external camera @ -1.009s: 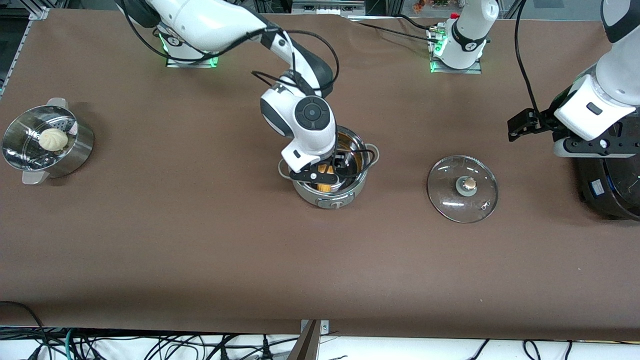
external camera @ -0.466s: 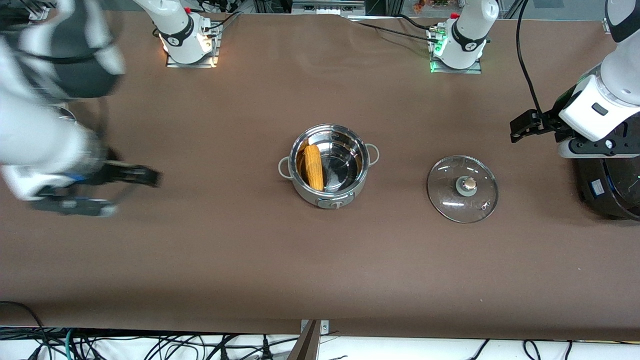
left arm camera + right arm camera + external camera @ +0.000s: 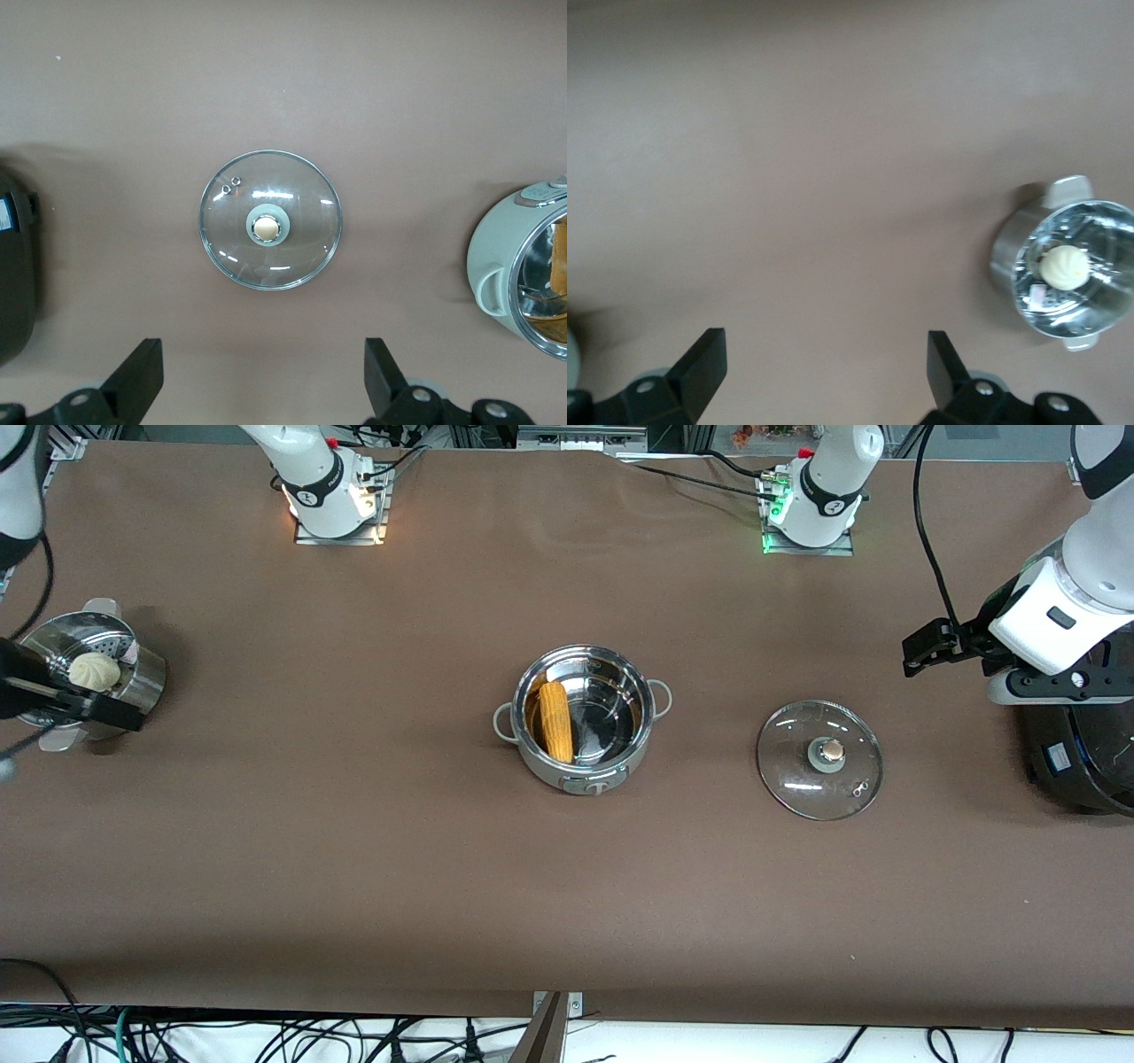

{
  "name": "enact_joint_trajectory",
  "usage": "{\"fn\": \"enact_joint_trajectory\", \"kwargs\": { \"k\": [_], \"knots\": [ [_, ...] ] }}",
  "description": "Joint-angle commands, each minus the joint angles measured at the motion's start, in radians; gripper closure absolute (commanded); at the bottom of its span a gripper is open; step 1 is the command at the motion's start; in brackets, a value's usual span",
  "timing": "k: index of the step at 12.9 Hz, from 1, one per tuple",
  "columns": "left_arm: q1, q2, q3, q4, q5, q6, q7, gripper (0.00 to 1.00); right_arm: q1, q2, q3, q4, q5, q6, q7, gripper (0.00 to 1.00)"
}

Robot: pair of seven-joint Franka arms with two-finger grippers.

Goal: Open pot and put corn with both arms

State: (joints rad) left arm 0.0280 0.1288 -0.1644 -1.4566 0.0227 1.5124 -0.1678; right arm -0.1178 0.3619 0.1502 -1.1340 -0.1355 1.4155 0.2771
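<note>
The steel pot [image 3: 580, 724] stands open at mid table with the yellow corn [image 3: 555, 722] lying inside it. Its glass lid [image 3: 819, 759] with the tan knob lies flat on the table beside it, toward the left arm's end. My left gripper [image 3: 1045, 689] hangs high, open and empty; in the left wrist view [image 3: 263, 390] it looks down on the lid [image 3: 270, 220] and part of the pot [image 3: 523, 279]. My right gripper [image 3: 53, 700] is open and empty at the view's edge, high over the table; its wrist view [image 3: 824, 376] shows the steamer basket with the white bun.
A perforated steamer basket [image 3: 133, 691] holding a white bun [image 3: 94, 671] stands at the right arm's end of the table; it also shows in the right wrist view [image 3: 1010, 257]. A big black rice cooker [image 3: 1081, 757] stands at the left arm's end, under the left arm.
My right gripper let go of the corn in the pot, left the pot and swung up toward the right arm's end of the table. The left arm barely moved.
</note>
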Motion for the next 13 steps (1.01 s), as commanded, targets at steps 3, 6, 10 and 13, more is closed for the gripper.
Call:
{"fn": "enact_joint_trajectory", "kwargs": {
  "k": [3, 6, 10, 13],
  "knots": [
    [0.007, 0.012, 0.000, 0.033, -0.023, -0.024, -0.010, 0.00, 0.006, -0.268, -0.110, -0.389, 0.085, 0.168, -0.257, 0.00],
    [0.007, 0.012, 0.002, 0.033, -0.023, -0.026, -0.010, 0.00, 0.009, -0.250, -0.144, -0.383, 0.092, 0.172, -0.340, 0.00],
    [0.010, 0.012, 0.002, 0.033, -0.023, -0.026, -0.010, 0.00, 0.003, -0.215, -0.144, -0.340, 0.094, 0.169, -0.337, 0.00],
    [0.010, 0.012, 0.002, 0.033, -0.023, -0.026, -0.010, 0.00, 0.000, -0.207, -0.144, -0.336, 0.094, 0.174, -0.337, 0.00]
  ]
}}
